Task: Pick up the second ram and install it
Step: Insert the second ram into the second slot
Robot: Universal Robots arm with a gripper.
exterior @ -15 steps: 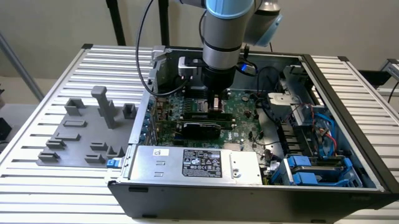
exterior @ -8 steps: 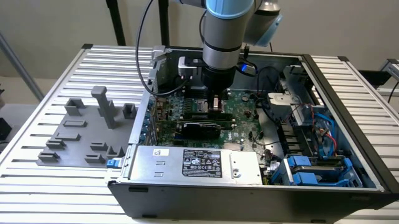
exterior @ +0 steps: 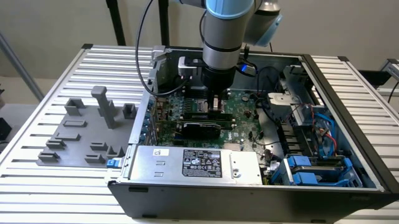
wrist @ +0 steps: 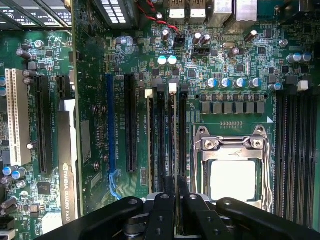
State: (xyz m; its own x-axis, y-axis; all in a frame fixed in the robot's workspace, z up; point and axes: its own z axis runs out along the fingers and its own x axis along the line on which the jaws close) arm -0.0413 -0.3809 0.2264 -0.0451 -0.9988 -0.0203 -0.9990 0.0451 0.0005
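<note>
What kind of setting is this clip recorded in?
Probably a robotics lab or test bench for PC assembly: an open computer case lies on a slatted aluminium table, grey holder blocks stand beside it, and the gripper hangs over the motherboard.

- An open computer case [exterior: 349, 116] rests on the slatted surface [exterior: 37, 186].
- Grey holder blocks [exterior: 87, 135] lie beside it.
- A silver power supply [exterior: 199, 163] sits inside.

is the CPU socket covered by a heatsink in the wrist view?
No. The CPU socket lies bare beside the RAM slots, with its metal frame and pale square centre exposed.
</note>
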